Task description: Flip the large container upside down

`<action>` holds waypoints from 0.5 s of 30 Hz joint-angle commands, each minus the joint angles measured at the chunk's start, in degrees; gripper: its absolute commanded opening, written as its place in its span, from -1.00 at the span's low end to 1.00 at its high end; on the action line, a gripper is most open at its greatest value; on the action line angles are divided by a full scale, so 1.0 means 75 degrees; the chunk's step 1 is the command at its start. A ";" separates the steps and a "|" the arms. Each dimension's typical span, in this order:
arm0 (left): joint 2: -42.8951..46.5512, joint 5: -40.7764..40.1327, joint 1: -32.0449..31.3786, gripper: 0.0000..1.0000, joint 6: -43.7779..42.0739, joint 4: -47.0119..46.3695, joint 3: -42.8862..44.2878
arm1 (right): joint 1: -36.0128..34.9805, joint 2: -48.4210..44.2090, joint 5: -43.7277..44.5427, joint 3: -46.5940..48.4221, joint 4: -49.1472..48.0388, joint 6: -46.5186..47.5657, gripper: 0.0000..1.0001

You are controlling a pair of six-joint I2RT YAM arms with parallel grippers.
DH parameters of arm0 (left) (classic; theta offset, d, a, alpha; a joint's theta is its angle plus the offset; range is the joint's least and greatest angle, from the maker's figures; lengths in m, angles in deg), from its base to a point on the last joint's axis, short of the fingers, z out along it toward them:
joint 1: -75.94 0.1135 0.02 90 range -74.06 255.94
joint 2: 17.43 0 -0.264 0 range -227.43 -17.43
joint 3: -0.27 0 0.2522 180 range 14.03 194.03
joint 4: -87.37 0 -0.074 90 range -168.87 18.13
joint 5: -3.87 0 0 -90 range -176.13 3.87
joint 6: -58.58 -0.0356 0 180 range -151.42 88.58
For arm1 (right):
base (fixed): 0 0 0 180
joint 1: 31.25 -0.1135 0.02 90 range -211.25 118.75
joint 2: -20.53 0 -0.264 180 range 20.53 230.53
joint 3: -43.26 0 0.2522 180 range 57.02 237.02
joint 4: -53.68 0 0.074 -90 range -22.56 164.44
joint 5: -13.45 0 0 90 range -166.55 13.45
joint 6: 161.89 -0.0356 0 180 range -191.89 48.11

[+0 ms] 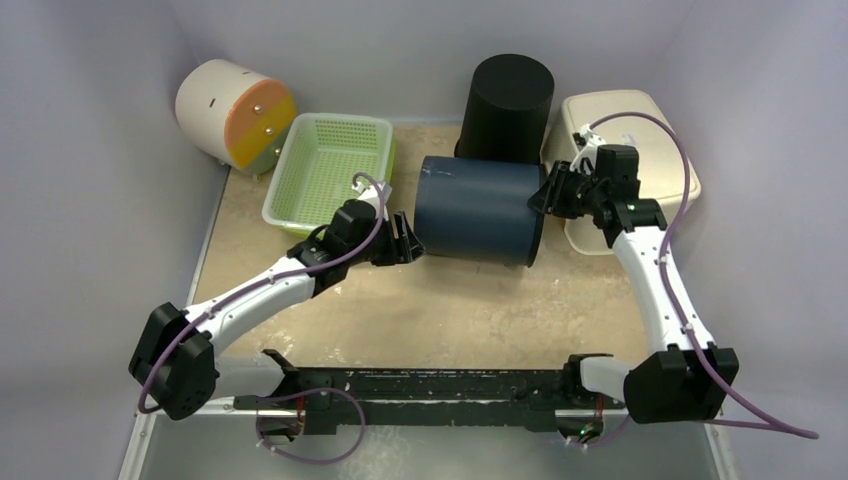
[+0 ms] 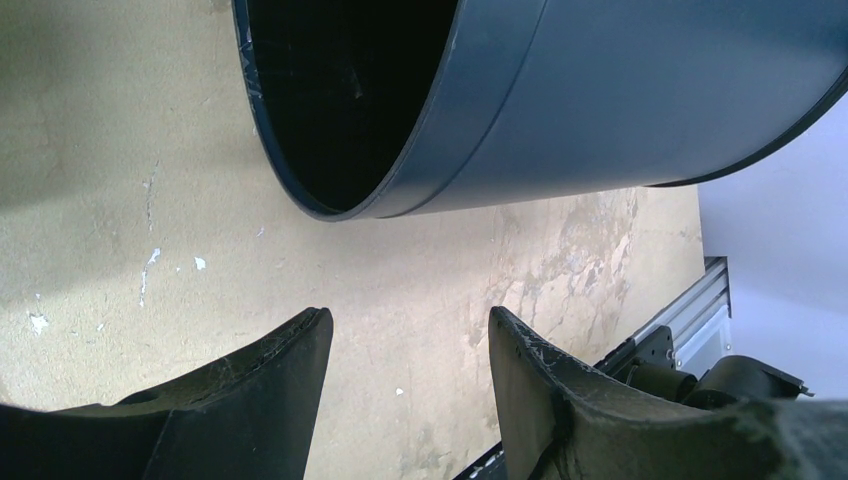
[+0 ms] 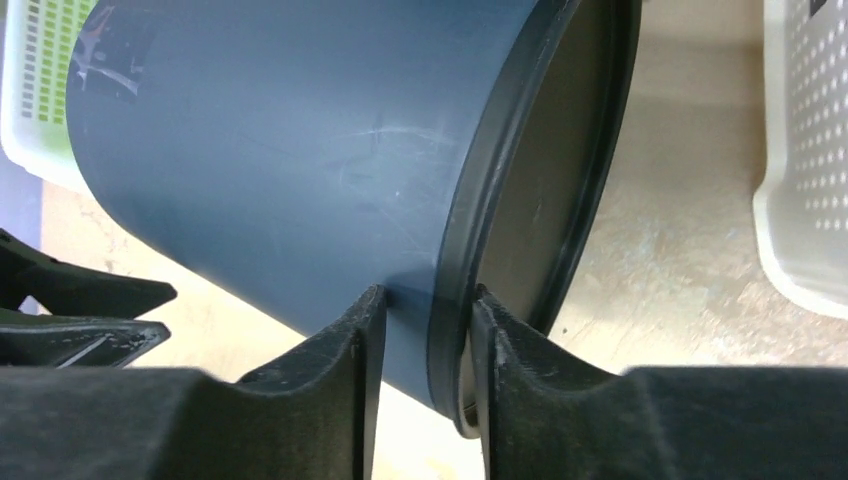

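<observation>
The large container (image 1: 475,208) is lying on its side in the middle of the table (image 1: 420,320), toward the back edge, with one end facing each arm. It is looking like thin, stiff moulded plastic: probably light for its bulk, smooth and a little slippery on the wall, and free to roll while it is resting on its curve. The raised rim (image 3: 455,250) at its right end is offering the surest hold, since fingers can hook one inside and one outside it, whereas the broad wall is likely too wide to span. The right gripper (image 3: 425,295) is straddling that rim with its jaws partly apart and a sliver of wall showing beside the outer finger, so it is seeming to rest loosely rather than to clamp. The left gripper (image 2: 405,315) is standing spread and empty just off the other end, which is showing dark and hollow. A black bin (image 1: 505,95) is standing just behind the container, a green basket (image 1: 338,121) is sitting near the back left, a pale basket (image 1: 650,130) is crowding the right arm at the back right corner, and a white drum with an orange end (image 1: 235,112) is lying in the far left corner; the black bin and the pale basket are leaving little room to swing the container backward or rightward.
</observation>
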 commanded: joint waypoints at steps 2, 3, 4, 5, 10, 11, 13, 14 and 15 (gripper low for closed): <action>-0.0053 0.0043 0.0065 0.16 -0.0169 -0.0421 -0.0020 | -0.0018 0.0258 -0.0325 -0.0362 -0.0501 0.0049 -0.42; -0.0085 0.0045 0.0066 0.15 -0.0156 -0.0460 -0.0038 | -0.0018 0.0252 -0.0327 -0.0423 -0.0508 0.0077 -0.49; -0.0108 0.0046 0.0063 0.14 -0.0142 -0.0503 -0.0052 | -0.0018 0.0235 -0.0327 -0.0494 -0.0529 0.0079 -0.55; -0.0146 0.0047 0.0071 0.13 -0.0130 -0.0541 -0.0081 | -0.0018 0.0210 -0.0325 -0.0564 -0.0606 0.0053 -0.73; -0.0390 0.0047 0.0075 0.05 -0.0136 -0.0817 -0.0160 | -0.0018 0.0061 -0.0058 -0.0479 -0.0526 0.0313 -1.00; -0.0467 0.0055 0.0077 0.04 -0.0154 -0.0876 -0.0161 | -0.0018 0.0017 0.0151 -0.0334 -0.0443 0.0434 -1.00; -0.0613 0.0093 0.0074 0.02 -0.0178 -0.0973 -0.0141 | -0.0018 -0.0033 0.0543 0.0175 -0.0191 0.0474 -1.00; -0.0657 0.0120 0.0076 0.01 -0.0190 -0.1008 -0.0122 | -0.0018 -0.0016 0.0773 0.0467 -0.0010 0.0597 -1.00; -0.0670 0.0125 0.0074 0.00 -0.0222 -0.1021 -0.0085 | -0.0020 0.0032 0.0949 0.0721 0.0183 0.0714 -1.00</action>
